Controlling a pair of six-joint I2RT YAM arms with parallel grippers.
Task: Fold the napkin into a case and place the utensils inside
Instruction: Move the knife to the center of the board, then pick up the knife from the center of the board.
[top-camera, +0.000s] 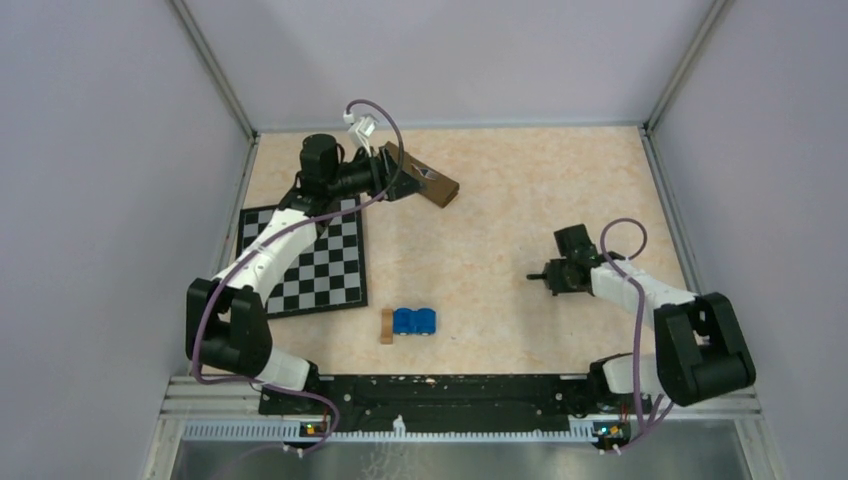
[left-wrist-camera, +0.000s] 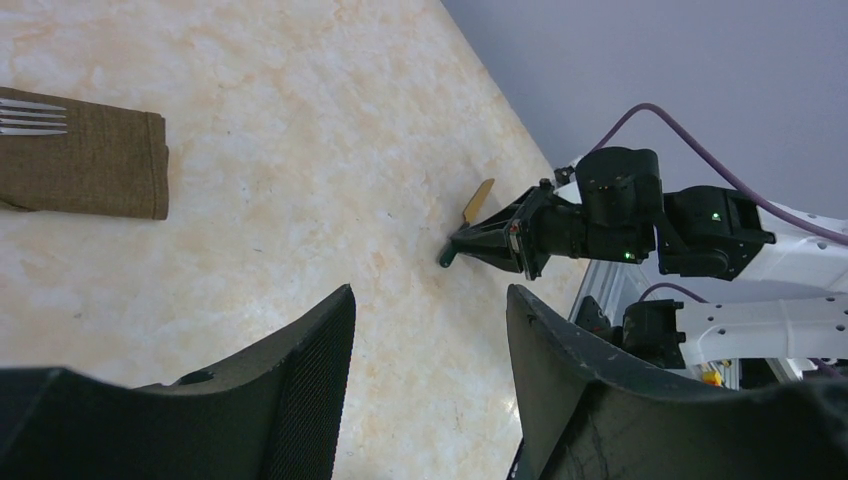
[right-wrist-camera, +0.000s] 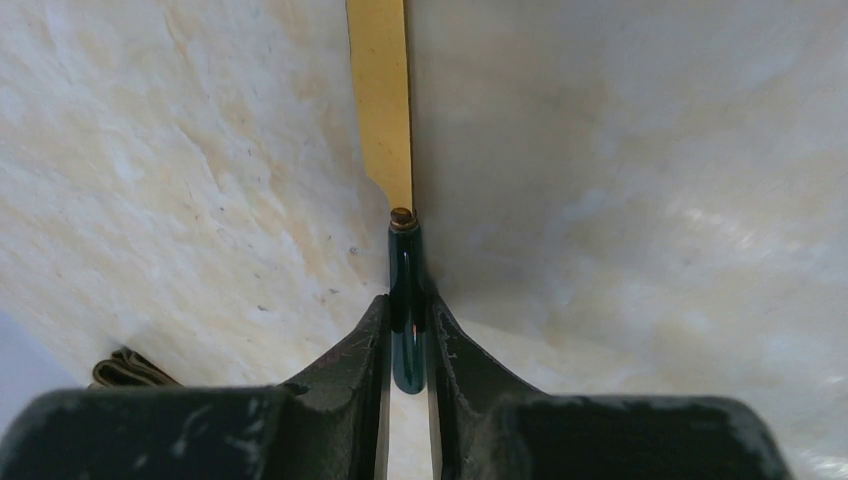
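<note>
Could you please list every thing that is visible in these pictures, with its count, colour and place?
case: one, dark brown, far left part of the table
fork: one, silver, only its tines in view, lying against the case
knife: one, gold blade and dark handle, right of centre, held by the handle
mat: one, black-and-white checkered, left side
block: one, tan, near edge, middle
blue thing: one, blue, just right of the block
table: one, beige marbled, under everything
left gripper: one, black, open, empty, beside the case
right gripper: one, black, shut on the knife handle
</note>
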